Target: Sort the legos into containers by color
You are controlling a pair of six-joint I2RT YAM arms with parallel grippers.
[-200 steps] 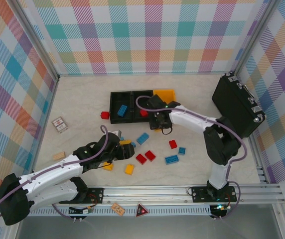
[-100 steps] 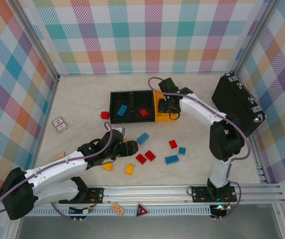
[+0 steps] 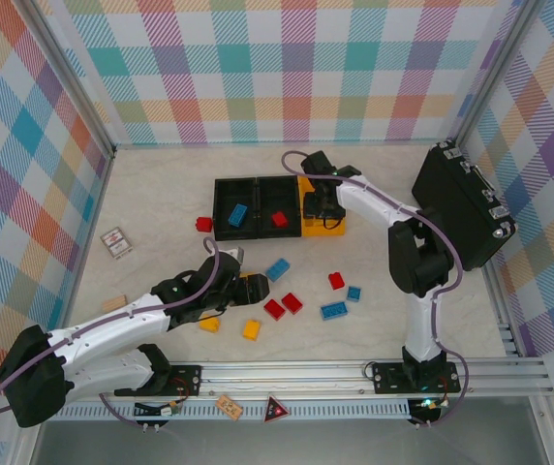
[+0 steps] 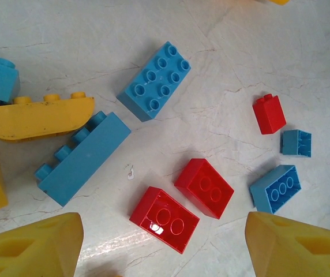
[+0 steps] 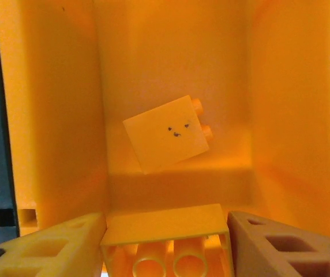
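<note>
The right claw (image 5: 166,249) was down inside the yellow bin (image 5: 55,115), at the right end of the row of bins (image 3: 259,184). It pinched a held yellow brick (image 5: 165,229) between its two fingers, and the brick touched both of them. A tilted yellow brick (image 5: 166,134) lay on the bin floor below. From the top, a blue brick (image 3: 238,215) lay in the left black bin (image 3: 218,205), and a red brick (image 3: 279,219) lay in the middle black bin (image 3: 281,180). The left claw (image 4: 165,251) hung over the loose bricks on the table (image 4: 240,52). Its fingers were wide apart, with nothing between them. Near it lay two red flat bricks (image 4: 204,187) side by side. A long blue brick (image 4: 83,158) lay to their left, touching a curved yellow brick (image 4: 38,117).
</note>
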